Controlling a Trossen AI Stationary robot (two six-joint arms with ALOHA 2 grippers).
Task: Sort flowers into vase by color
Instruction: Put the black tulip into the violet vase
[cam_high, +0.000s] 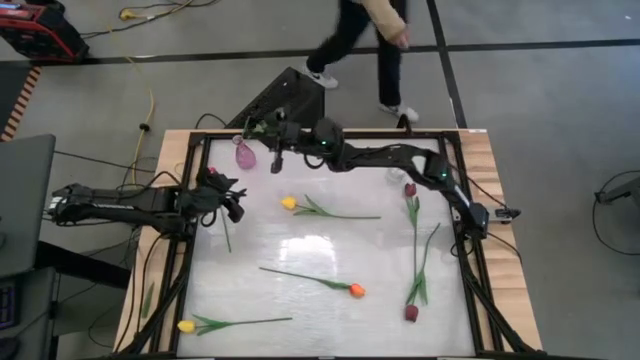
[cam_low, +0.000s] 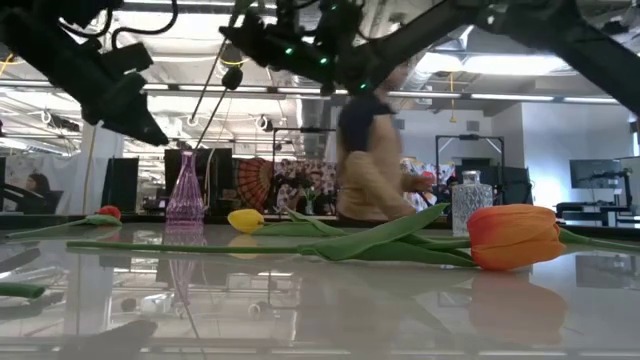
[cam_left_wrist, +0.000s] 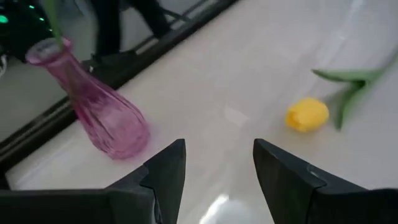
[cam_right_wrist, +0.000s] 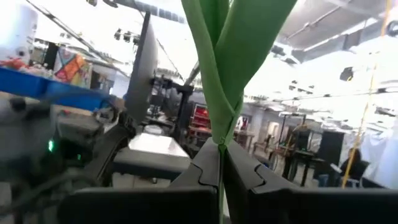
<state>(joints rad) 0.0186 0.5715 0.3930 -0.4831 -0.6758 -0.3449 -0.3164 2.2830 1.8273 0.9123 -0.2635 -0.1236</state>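
One green tulip stem (cam_right_wrist: 219, 74) stands pinched in the right gripper's (cam_right_wrist: 219, 163) closed jaws above the pink ribbed glass vase (cam_high: 244, 153) at the white surface's (cam_high: 330, 250) far left; nearby, the left gripper's (cam_left_wrist: 216, 163) jaws gape empty.

1. The counter (cam_high: 330, 300) is glossy white, framed in pale wood with black rails.
2. The vase (cam_left_wrist: 93, 102) is ribbed, see-through pink glass.
3. Lying tulips: a yellow head (cam_high: 288, 203), another yellow head (cam_high: 186, 326), an orange-red head (cam_high: 356, 291), and two maroon heads (cam_high: 409, 189) (cam_high: 410, 313), all on green stems.
4. The held stem (cam_right_wrist: 224, 74) is bright green, its gripper (cam_right_wrist: 221, 165) dark.
5. Both arms are black.
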